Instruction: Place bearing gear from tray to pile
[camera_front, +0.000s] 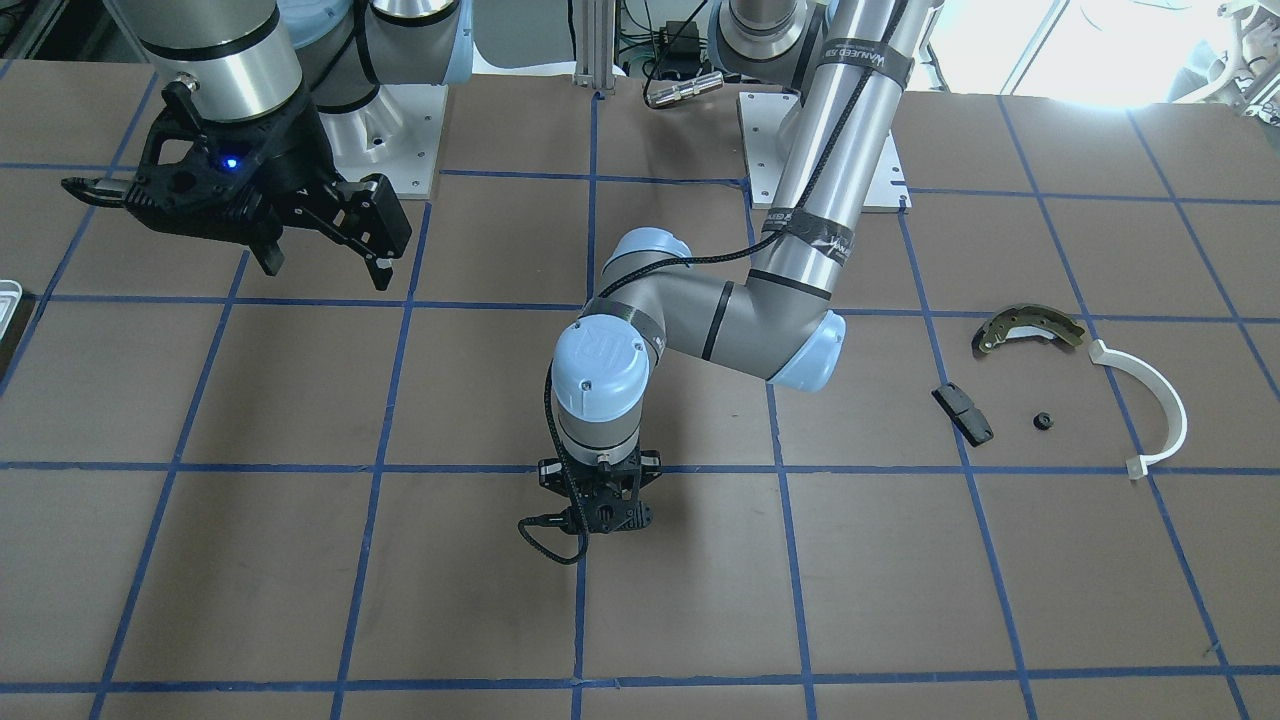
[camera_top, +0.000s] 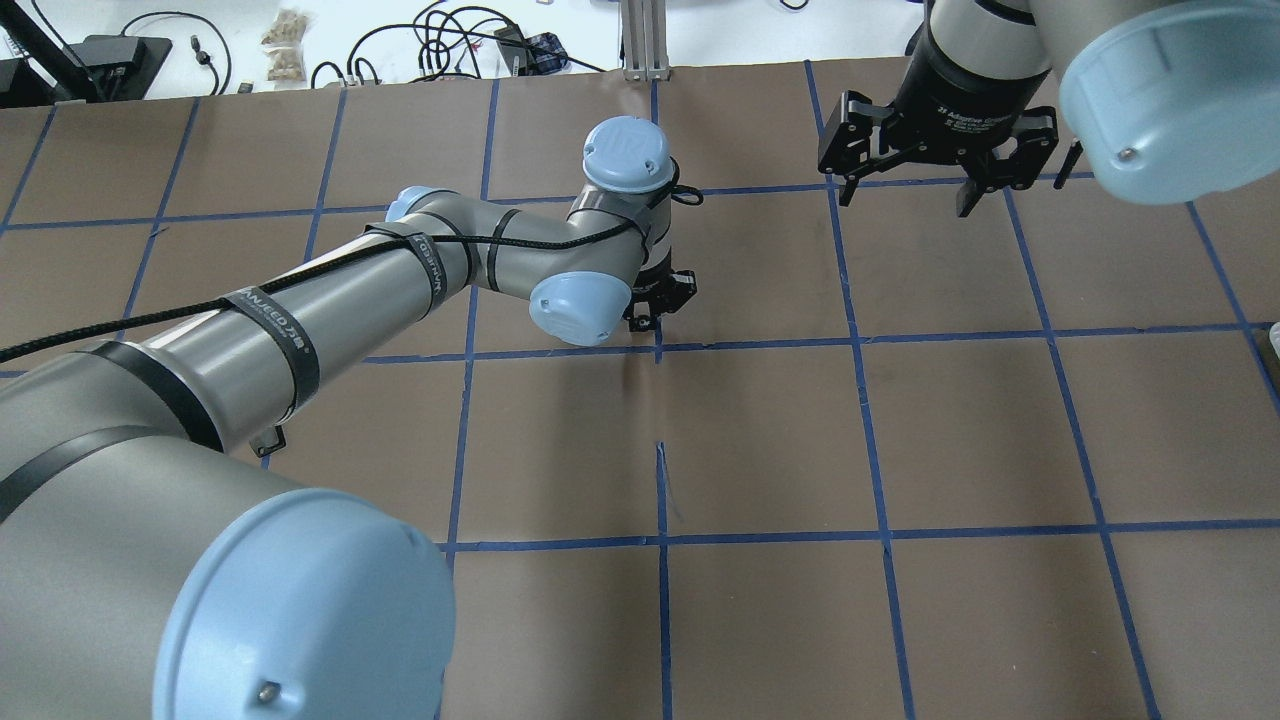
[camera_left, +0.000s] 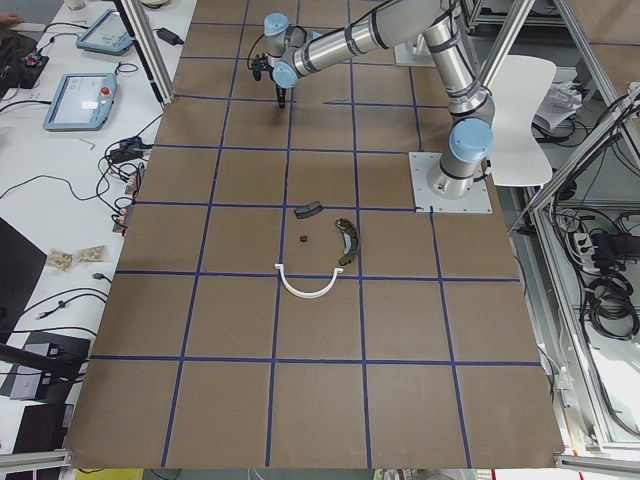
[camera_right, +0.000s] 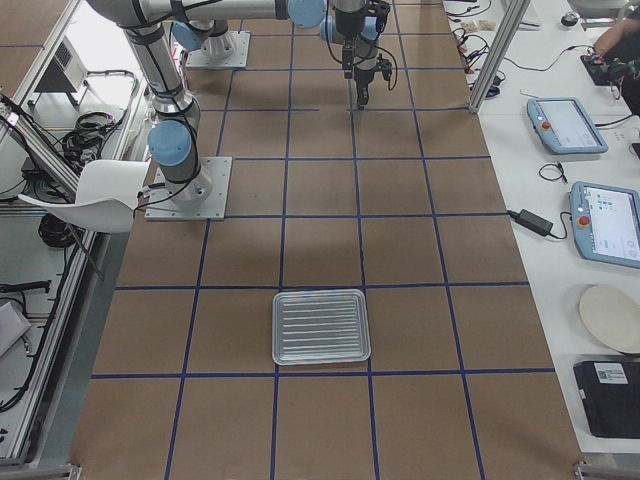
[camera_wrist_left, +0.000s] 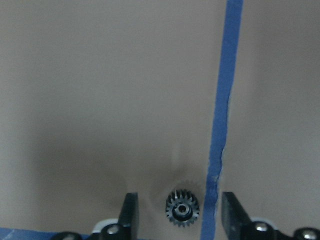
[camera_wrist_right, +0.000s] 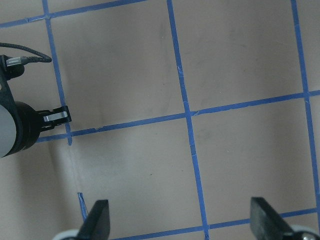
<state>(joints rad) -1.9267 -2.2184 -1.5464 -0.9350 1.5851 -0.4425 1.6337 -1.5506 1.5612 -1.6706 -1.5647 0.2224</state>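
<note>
While left arm (camera_front: 700, 320) points down, left fingers (camera_wrist_left: 129, 216) straddle gear (camera_wrist_left: 182, 209), apart | right fingers (camera_wrist_right: 97, 220) apart, raised

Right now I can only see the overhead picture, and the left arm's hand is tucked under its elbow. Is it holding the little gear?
Observer: No. The left wrist view shows the gear lying on the table between the left gripper's open fingers, untouched.
Operator: Where should it go?
Observer: The front-facing view shows the pile on the robot's left: a brake shoe, white arc, black block and second small gear.
</note>
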